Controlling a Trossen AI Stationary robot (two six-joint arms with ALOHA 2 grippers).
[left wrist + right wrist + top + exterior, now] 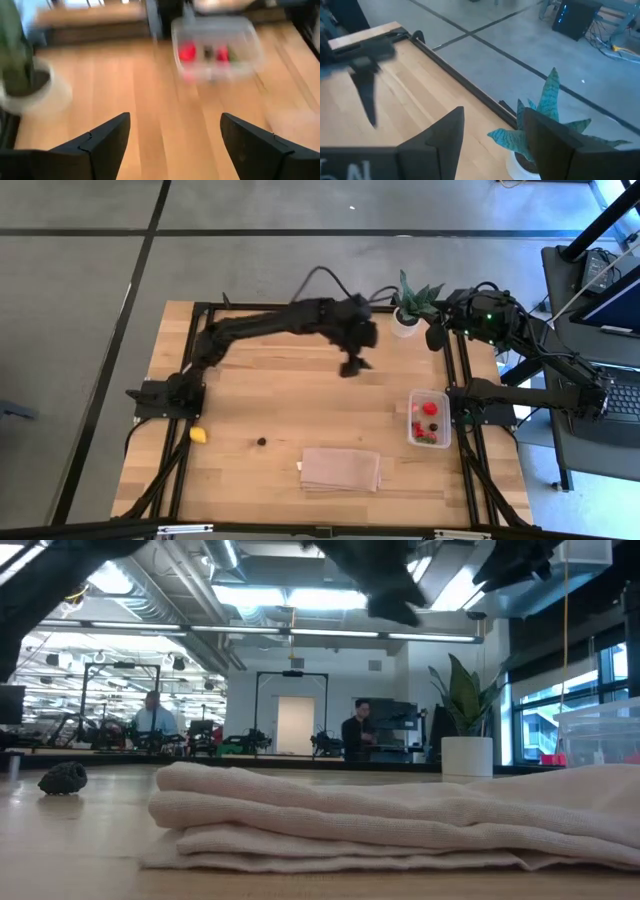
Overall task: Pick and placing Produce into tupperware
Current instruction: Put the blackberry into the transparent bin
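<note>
Clear tupperware (pixel 430 419) holding red produce (pixel 431 408), left pincer (pixel 354 364) open, empty

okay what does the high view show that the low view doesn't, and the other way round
Only the high view: the yellow piece at the table's left edge and the red pieces inside the tupperware.

Only the low view: the room behind, with two people at benches.

Both: the folded cloth, the dark berry, the plant, the tupperware and the two grippers.
</note>
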